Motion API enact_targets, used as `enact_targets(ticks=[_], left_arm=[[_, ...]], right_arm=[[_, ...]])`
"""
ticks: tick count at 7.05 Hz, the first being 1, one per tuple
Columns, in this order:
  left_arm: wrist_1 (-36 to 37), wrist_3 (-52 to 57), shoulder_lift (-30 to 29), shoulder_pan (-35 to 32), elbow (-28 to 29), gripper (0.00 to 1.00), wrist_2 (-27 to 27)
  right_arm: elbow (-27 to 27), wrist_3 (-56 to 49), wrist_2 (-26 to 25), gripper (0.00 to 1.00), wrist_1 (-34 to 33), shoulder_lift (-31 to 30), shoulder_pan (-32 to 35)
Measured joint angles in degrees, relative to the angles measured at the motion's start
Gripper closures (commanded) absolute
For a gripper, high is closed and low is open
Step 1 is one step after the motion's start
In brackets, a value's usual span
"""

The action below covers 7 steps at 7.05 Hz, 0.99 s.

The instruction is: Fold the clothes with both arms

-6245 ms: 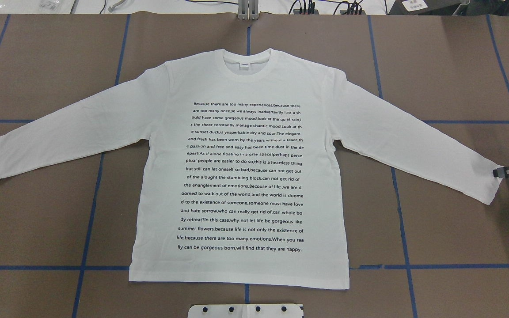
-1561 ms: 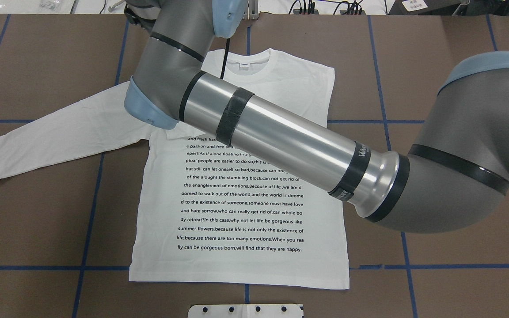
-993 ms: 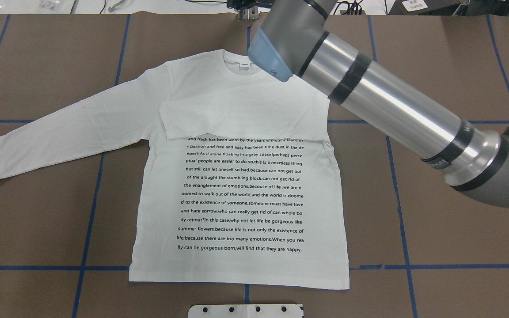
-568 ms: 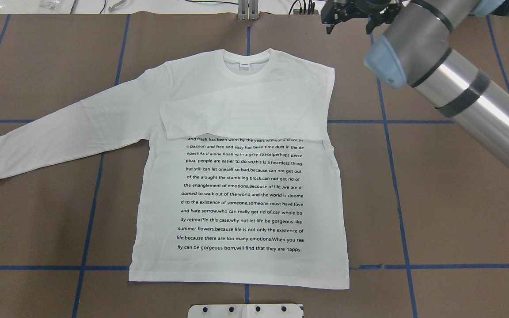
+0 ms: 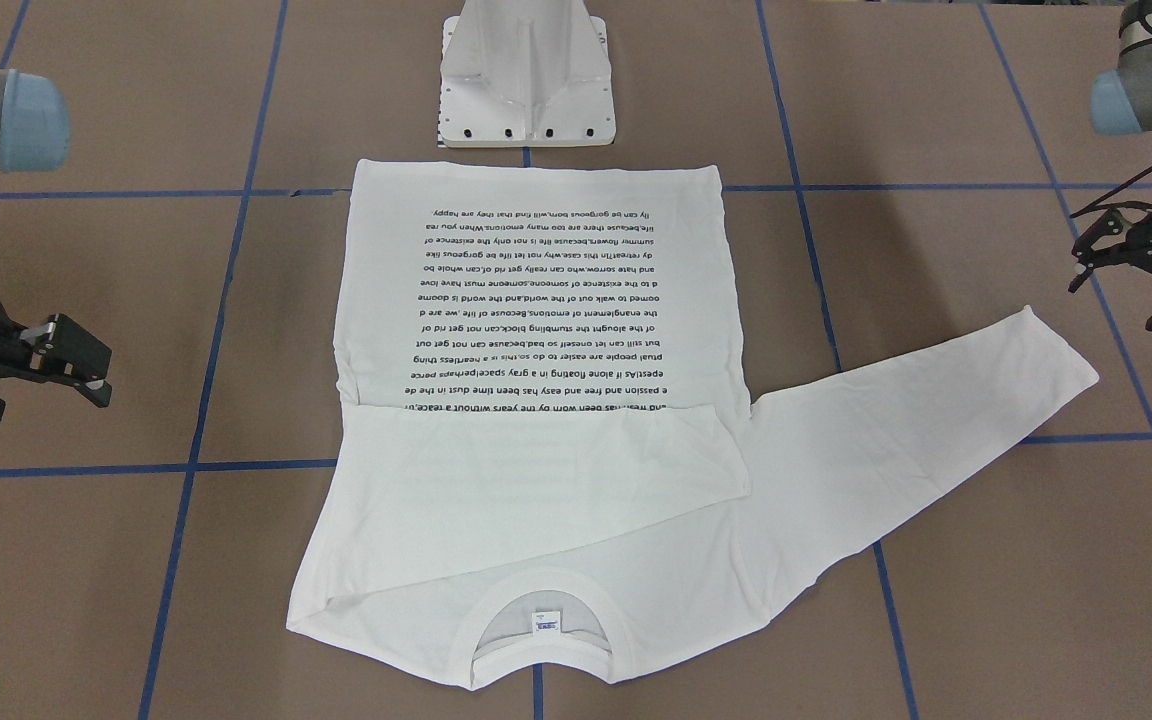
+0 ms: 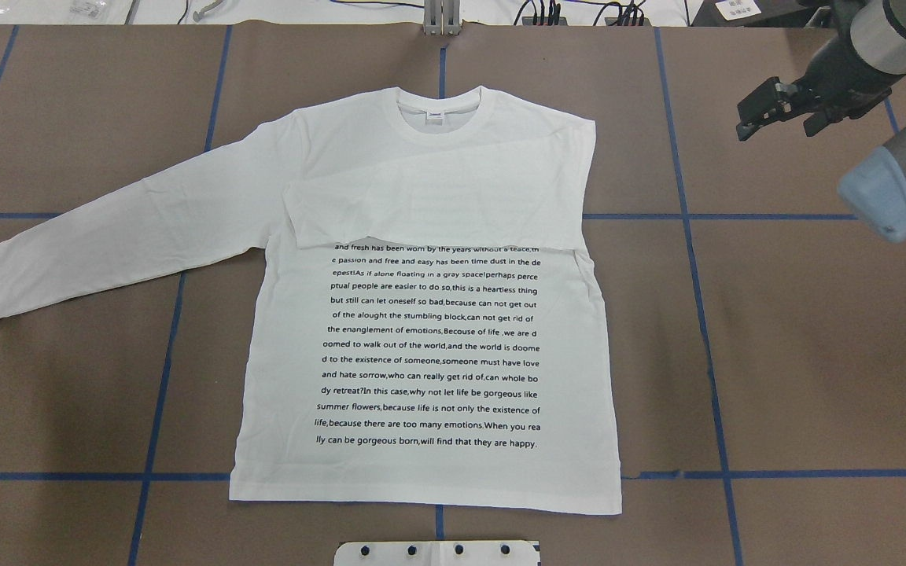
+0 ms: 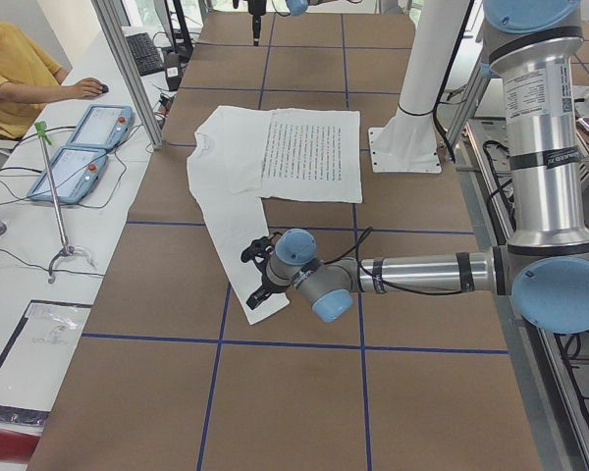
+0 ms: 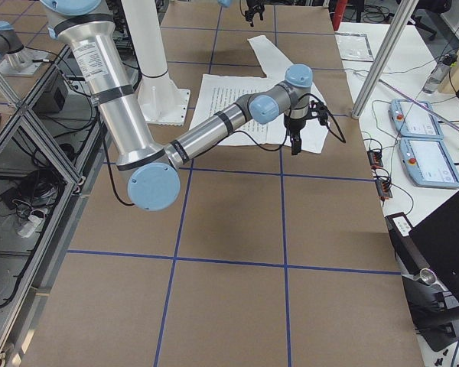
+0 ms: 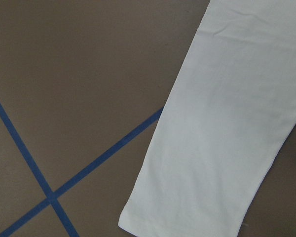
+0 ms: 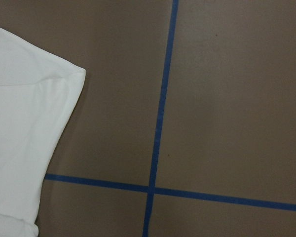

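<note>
- The table [image 6: 68, 118] is covered in brown paper and crossed by blue tape [image 6: 736, 475] lines.
- The right arm [image 8: 214, 130] reaches out over the table's right part. The left arm [image 7: 422, 273] lies low and stretched over the left part.
- The shirt [image 6: 421, 314] is flat in the middle of the table, print side up. Its hem is near the white base [image 5: 526, 80] and its neck points away from the robot.
- The text [image 6: 429, 346] fills the lower front of the shirt (the top lines are covered, so we cannot read them).
- The left sleeve [image 6: 107, 228] lies straight out on the table, slanting toward the robot's left.
- The right sleeve [image 6: 421, 212] is folded across the chest, and its cuff ends near the left armpit.
- The left gripper [image 5: 1116, 300] hangs just beside the cuff of the left sleeve. Its fingers are spread and it grasps nothing. It does not touch the cloth.
- The right gripper [image 5: 96, 370] is over bare table beyond the right shoulder of the shirt, apart from it. Its fingers are also spread and it carries nothing.
- The collar [image 5: 546, 583] is a round ribbed band.
- The tag [image 5: 545, 621] sits inside the neck, small and white, with a print too small for us to read.
</note>
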Motion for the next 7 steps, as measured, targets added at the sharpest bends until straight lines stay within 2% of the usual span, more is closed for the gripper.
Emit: enact_targets(ticks=[3,5,7], left_arm=[[-1.56,0.2,0.22,6.81,1.22,0.01,1.9],[-2.94,0.25,0.34,8.45,2.88,0.18,3.29],[-5.28,0.18,0.16,8.83,5.23,0.28,3.75]], right_arm=[[3.15,-1.12,0.21,0.0,0.44,-5.25,0.31],[3.64,-1.21,0.01,0.0,0.62,-6.41,0.33],[4.38,-1.14,-0.22,0.0,0.65,-7.09,0.33]])
